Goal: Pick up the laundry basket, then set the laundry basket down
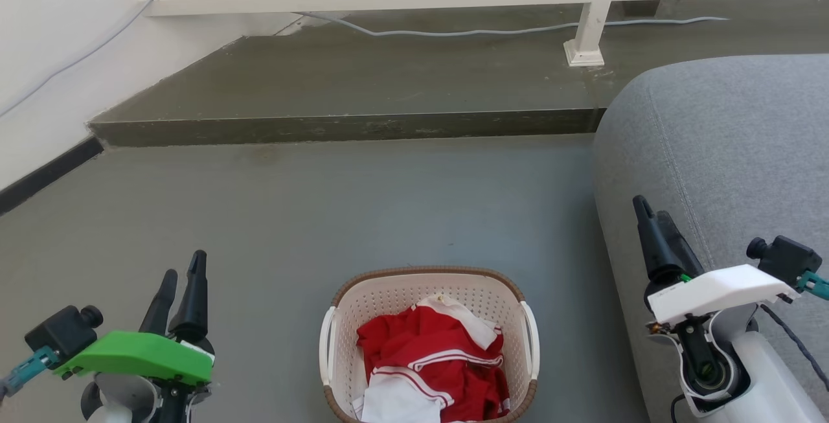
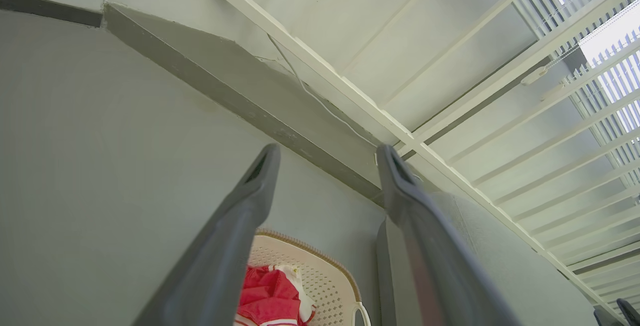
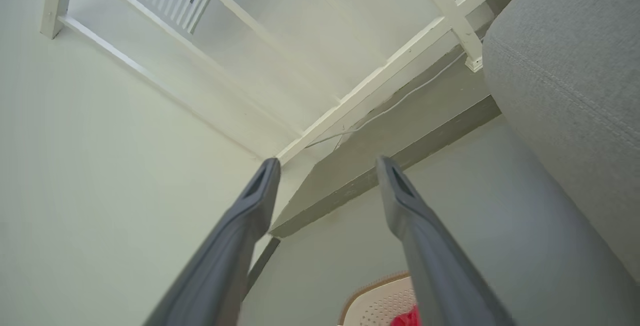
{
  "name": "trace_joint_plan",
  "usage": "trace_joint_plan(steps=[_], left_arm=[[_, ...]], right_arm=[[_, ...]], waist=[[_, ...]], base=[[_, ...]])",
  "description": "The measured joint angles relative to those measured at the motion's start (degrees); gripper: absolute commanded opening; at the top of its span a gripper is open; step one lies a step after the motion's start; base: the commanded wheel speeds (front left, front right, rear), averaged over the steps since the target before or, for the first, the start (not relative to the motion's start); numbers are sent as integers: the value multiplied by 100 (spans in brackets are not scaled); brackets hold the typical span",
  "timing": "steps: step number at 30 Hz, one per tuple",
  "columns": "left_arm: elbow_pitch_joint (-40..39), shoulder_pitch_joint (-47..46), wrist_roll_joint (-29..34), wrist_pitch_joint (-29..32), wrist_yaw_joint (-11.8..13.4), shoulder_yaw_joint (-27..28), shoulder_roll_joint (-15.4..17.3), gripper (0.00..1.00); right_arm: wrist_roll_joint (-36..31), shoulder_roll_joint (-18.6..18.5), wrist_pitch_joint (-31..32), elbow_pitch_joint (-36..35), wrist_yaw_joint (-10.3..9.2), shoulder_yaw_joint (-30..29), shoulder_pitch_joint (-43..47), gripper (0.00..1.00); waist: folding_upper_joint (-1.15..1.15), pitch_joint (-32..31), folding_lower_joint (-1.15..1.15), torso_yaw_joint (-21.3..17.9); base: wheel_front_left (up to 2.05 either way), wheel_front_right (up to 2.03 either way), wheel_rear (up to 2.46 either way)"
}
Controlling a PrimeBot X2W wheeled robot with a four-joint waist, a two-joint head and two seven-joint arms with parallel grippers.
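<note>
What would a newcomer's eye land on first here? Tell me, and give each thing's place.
The red and white clothes heaped in the laundry basket stand out, bottom centre of the head view. Next come the left gripper with its bright green cover at lower left, and the grey sofa along the right, behind the right gripper.

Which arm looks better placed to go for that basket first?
Probably the left. The left gripper, open, sits low beside the left handle of the laundry basket, with floor between them. The right gripper, also open, points further up the head view, next to the grey sofa.
</note>
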Motion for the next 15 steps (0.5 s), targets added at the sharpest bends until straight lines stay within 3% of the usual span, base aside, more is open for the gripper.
trace_joint_plan(steps=[15], left_arm=[[-20,-100,1063,-287,0,-111,-7,100]], right_arm=[[-1236,58,-177,62,-185,233,-189,100]], waist=[[0,20,0,6]], base=[[0,0,0]])
